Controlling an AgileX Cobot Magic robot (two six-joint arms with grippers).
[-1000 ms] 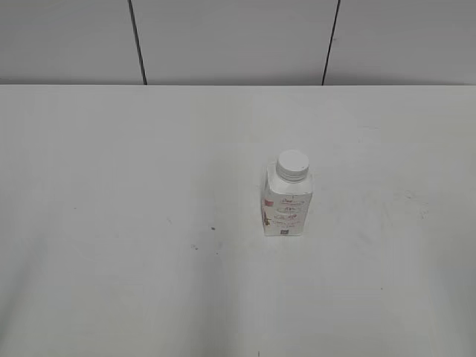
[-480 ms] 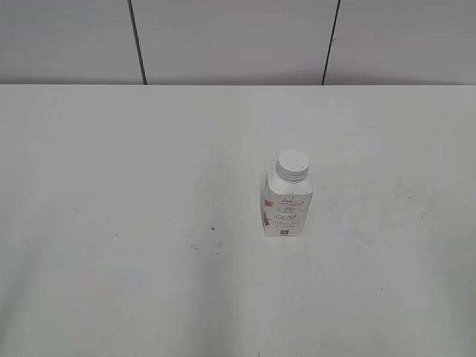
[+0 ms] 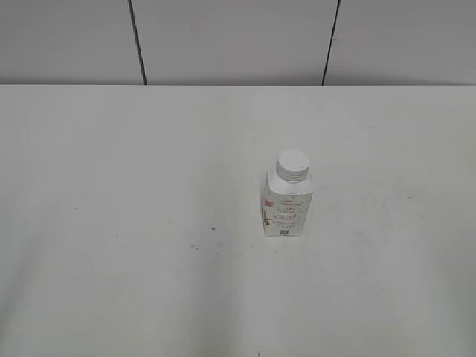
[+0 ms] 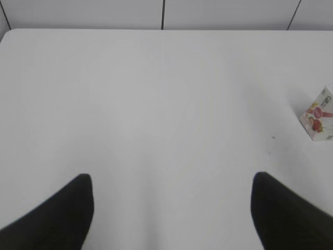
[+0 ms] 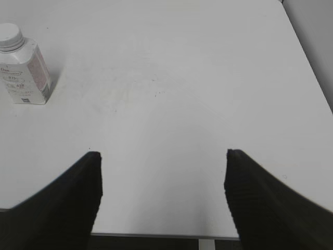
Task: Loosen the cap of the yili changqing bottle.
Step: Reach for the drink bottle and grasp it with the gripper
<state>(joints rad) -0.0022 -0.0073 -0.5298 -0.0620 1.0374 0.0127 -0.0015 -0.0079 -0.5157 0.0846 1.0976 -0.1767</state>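
Note:
The yili changqing bottle [image 3: 287, 207] stands upright on the white table, right of centre, with pink-red print and a small code mark on its front. Its white ribbed cap [image 3: 292, 165] sits on the neck. The bottle also shows at the top left of the right wrist view [image 5: 25, 73] with its cap [image 5: 10, 35], and its lower part shows at the right edge of the left wrist view [image 4: 318, 119]. My left gripper [image 4: 171, 182] is open and empty, far left of the bottle. My right gripper [image 5: 163, 156] is open and empty, near the table's front edge. Neither gripper appears in the exterior view.
The white table [image 3: 149, 186] runs back to a grey panelled wall [image 3: 238, 41]. A few small dark specks [image 3: 213, 228] lie left of the bottle. The table's front edge [image 5: 156, 235] shows below my right gripper, and its right edge [image 5: 307, 57] lies nearby.

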